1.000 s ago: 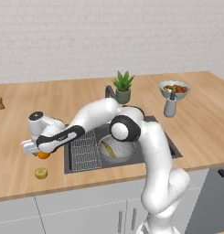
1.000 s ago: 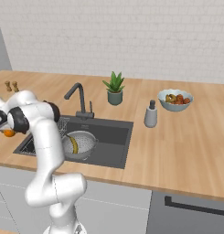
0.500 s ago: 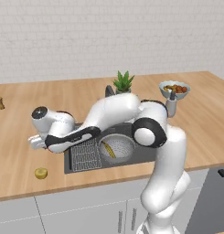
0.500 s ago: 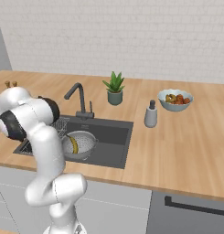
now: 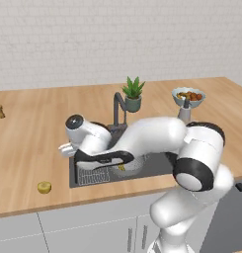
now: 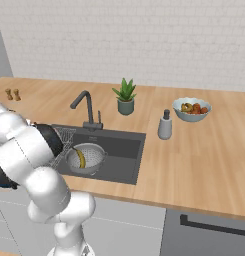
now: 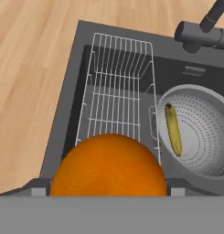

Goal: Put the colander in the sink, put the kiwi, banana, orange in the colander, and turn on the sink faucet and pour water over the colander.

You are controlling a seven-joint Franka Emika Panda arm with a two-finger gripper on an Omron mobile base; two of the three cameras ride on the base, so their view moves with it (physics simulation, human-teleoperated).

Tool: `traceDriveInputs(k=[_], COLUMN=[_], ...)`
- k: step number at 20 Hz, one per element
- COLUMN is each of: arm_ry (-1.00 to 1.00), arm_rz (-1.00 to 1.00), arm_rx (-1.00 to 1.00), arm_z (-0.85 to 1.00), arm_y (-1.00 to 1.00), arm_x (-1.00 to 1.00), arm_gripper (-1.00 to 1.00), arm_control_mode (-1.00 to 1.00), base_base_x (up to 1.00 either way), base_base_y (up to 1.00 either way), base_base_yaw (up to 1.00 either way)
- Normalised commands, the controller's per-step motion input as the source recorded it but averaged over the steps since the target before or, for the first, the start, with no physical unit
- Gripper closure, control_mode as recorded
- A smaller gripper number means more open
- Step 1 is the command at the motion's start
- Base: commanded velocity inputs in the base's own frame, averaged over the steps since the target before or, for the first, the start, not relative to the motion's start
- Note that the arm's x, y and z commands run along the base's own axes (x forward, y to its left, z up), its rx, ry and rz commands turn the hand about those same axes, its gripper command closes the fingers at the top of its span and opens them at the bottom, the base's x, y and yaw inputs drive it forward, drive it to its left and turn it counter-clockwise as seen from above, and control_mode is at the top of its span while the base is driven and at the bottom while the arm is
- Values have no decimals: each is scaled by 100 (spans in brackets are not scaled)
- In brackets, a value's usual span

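Note:
My gripper (image 7: pixel 109 191) is shut on the orange (image 7: pixel 109 170), a bright ball that swells across the bottom of the hand view. It hangs over the left end of the dark sink (image 7: pixel 72 87), above the wire rack (image 7: pixel 117 91). To the right sits the silver colander (image 7: pixel 202 137) with the banana (image 7: pixel 173 128) lying inside it. From the right base view the colander (image 6: pixel 89 159) and banana (image 6: pixel 81 157) rest in the sink (image 6: pixel 121 150) below the faucet (image 6: pixel 85 106). The kiwi (image 5: pixel 44 187) lies on the counter left of the sink (image 5: pixel 152 165). No water runs from the faucet (image 5: pixel 117 105).
A potted plant (image 6: pixel 125 96) stands behind the sink. Right of the basin are a soap dispenser (image 6: pixel 165 125) and a bowl of fruit (image 6: pixel 193 109). Small shakers (image 6: pixel 11 94) stand at the far left of the counter. My arm stretches across the sink front.
The orange has left the counter beside the kiwi, held in my gripper. The hand has swung right, from the counter to over the sink's left end. The kiwi stayed put.

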Motion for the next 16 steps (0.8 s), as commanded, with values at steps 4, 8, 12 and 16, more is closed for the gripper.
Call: traceDriveInputs(k=[4,8,12,16], arm_ry=[1,5,0,0], arm_rz=[0,0,0,6], arm_rx=[0,6,16,20], arm_z=[22,6,0,-3], arm_y=[-100,-100,-100,-95], arm_x=[0,0,0,0], arm_gripper=[100,100,100,100], arm_control_mode=[-100,-100,-100,-100], base_base_x=[0,0,0,0], base_base_y=[0,0,0,0], base_base_yaw=[0,0,0,0])
